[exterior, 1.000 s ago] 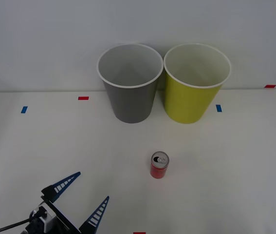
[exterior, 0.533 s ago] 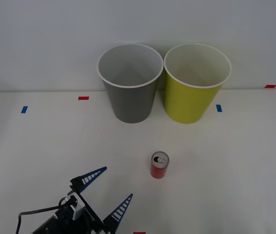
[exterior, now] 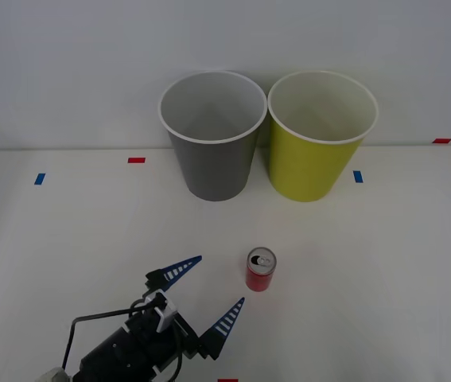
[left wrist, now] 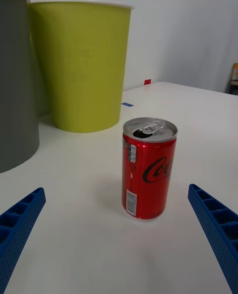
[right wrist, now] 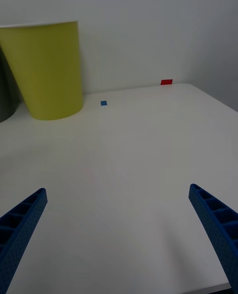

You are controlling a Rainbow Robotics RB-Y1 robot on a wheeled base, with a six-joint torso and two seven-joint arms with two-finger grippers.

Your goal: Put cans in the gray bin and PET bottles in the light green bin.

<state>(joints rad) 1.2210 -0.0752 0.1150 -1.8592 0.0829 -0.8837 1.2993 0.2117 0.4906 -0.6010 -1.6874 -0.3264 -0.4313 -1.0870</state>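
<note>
Near the front edge of the tabletop (exterior: 50,255), the left gripper (exterior: 213,294) sits low with its blue fingers (exterior: 179,270) spread wide and holding nothing, aimed at the red can (exterior: 260,270), which stands upright just beyond its tips, apart from both. The right gripper (right wrist: 119,234) is likewise spread and empty over bare table toward the right side. At the back edge, against the wall, the gray bin (exterior: 211,137) and the light green bin (exterior: 319,137) stand upright, rims touching, gray on the left, well apart from the can.
</note>
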